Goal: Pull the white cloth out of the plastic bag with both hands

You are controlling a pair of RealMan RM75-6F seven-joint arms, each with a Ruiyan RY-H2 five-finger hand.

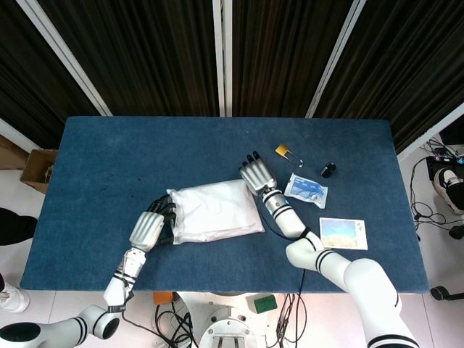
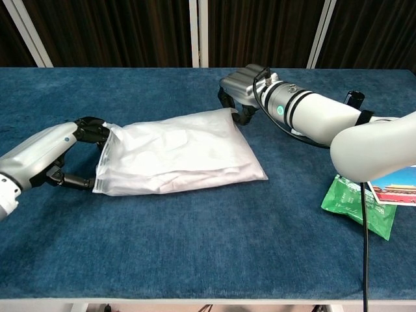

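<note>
The clear plastic bag (image 1: 214, 211) (image 2: 182, 153) lies flat mid-table with the folded white cloth (image 2: 170, 148) inside, its mouth facing left. My left hand (image 1: 150, 228) (image 2: 60, 151) sits at that mouth. Its fingers (image 2: 92, 127) touch the upper edge of the opening and its thumb lies near the lower corner, spread wide apart and holding nothing. My right hand (image 1: 258, 174) (image 2: 242, 90) hovers over the bag's far right corner with its fingers bent down onto that corner. Whether they pinch the plastic is hidden.
Right of the bag lie a white-blue packet (image 1: 305, 190), a picture card (image 1: 343, 233) (image 2: 394, 184), a green packet (image 2: 356, 204), a yellow clip (image 1: 283, 151) and a small black object (image 1: 328, 170). A black cable (image 2: 364, 260) hangs from the right arm.
</note>
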